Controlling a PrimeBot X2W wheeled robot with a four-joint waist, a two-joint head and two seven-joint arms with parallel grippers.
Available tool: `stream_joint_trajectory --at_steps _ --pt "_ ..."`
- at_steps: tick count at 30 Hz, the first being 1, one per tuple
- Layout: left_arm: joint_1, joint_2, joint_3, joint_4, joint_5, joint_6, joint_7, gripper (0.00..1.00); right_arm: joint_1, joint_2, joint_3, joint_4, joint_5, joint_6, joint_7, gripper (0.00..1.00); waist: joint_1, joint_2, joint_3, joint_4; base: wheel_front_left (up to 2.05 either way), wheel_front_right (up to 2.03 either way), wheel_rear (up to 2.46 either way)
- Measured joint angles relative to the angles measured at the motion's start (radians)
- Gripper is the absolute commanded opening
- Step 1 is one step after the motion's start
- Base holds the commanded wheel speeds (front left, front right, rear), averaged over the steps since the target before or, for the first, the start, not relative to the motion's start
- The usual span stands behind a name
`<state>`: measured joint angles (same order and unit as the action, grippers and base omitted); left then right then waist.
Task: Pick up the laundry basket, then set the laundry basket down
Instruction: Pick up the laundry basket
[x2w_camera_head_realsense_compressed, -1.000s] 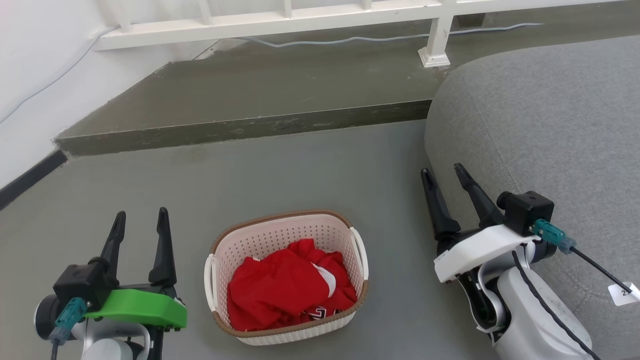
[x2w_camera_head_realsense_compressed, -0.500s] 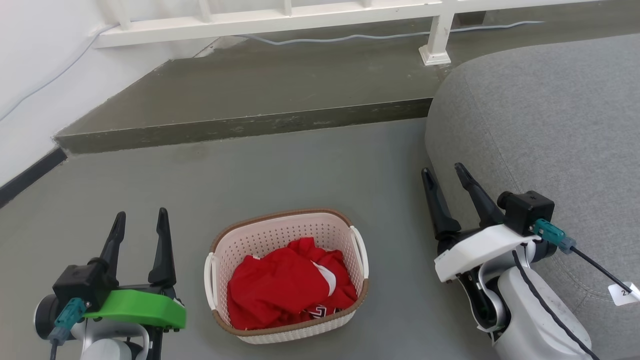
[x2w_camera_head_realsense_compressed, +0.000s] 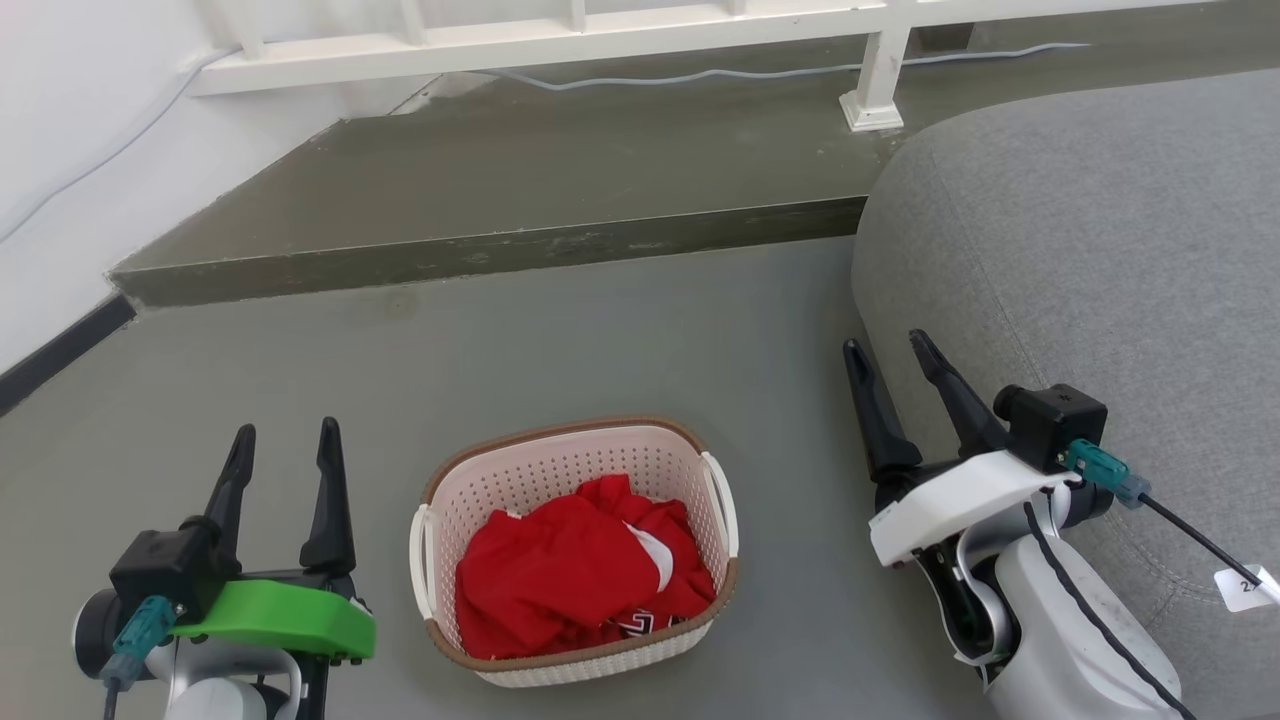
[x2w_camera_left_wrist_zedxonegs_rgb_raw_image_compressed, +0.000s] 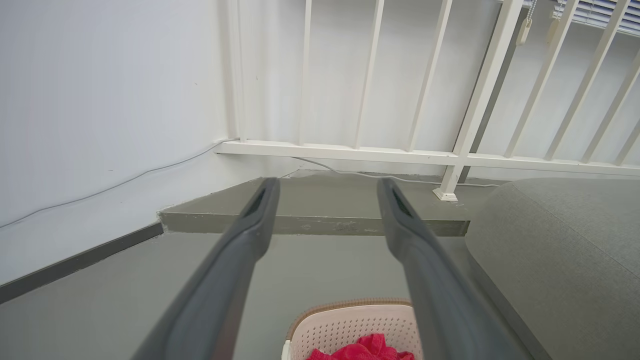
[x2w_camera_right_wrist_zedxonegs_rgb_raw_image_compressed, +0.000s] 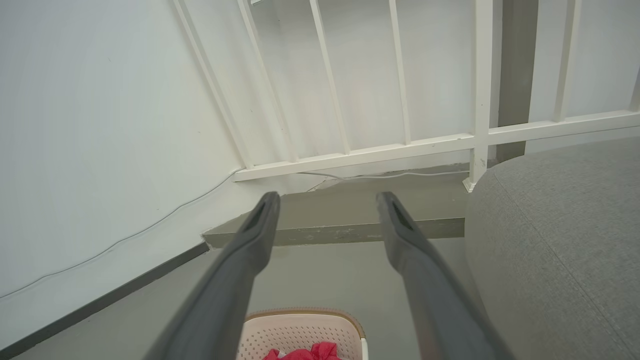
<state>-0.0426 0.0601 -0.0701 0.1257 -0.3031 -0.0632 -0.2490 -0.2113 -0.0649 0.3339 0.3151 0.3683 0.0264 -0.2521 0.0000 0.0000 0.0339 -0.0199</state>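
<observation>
Grey-green floor (x2w_camera_head_realsense_compressed: 600, 330) stretches away from where the robot stands and ends at a low raised step (x2w_camera_head_realsense_compressed: 520, 180) on the far side. A white railing (x2w_camera_head_realsense_compressed: 540, 40) runs along the wall there, with a pale cable (x2w_camera_head_realsense_compressed: 700, 75) trailing at its foot. On the right, a big grey upholstered seat (x2w_camera_head_realsense_compressed: 1100, 230) bulges into the scene.

The laundry basket (x2w_camera_head_realsense_compressed: 560, 470) sits on the floor, close to the robot, roughly midway between the two arms and touching neither. It has cream perforated walls under a brown woven-look rim, with a white handle on its left side (x2w_camera_head_realsense_compressed: 418, 560) and another on its right (x2w_camera_head_realsense_compressed: 722, 500). A crumpled red garment (x2w_camera_head_realsense_compressed: 560, 575) lies inside, with a little white and some dark pattern showing in its folds.

The left gripper (x2w_camera_head_realsense_compressed: 285, 428) hangs to the left of the basket, its fingers spread wide, holding nothing and pointing toward the step. The right gripper (x2w_camera_head_realsense_compressed: 885, 340) stands to the right of the basket, just beside the curved edge of the seat. Its fingers are also parted and empty, leaning slightly leftward. In the left wrist view, the basket's far rim (x2w_camera_left_wrist_zedxonegs_rgb_raw_image_compressed: 350, 305) and a scrap of red cloth show low between the open fingers.
</observation>
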Motion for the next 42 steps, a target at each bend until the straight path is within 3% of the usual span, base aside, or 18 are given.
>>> stream_joint_trajectory --at_steps 42 --pt "-0.079 -0.009 0.031 0.033 -0.015 -0.044 -0.003 1.00 -0.071 0.005 -0.013 0.004 -0.024 -0.004 0.000 1.00 0.0000 0.0000 0.229 -0.006 0.00 0.00 0.00"
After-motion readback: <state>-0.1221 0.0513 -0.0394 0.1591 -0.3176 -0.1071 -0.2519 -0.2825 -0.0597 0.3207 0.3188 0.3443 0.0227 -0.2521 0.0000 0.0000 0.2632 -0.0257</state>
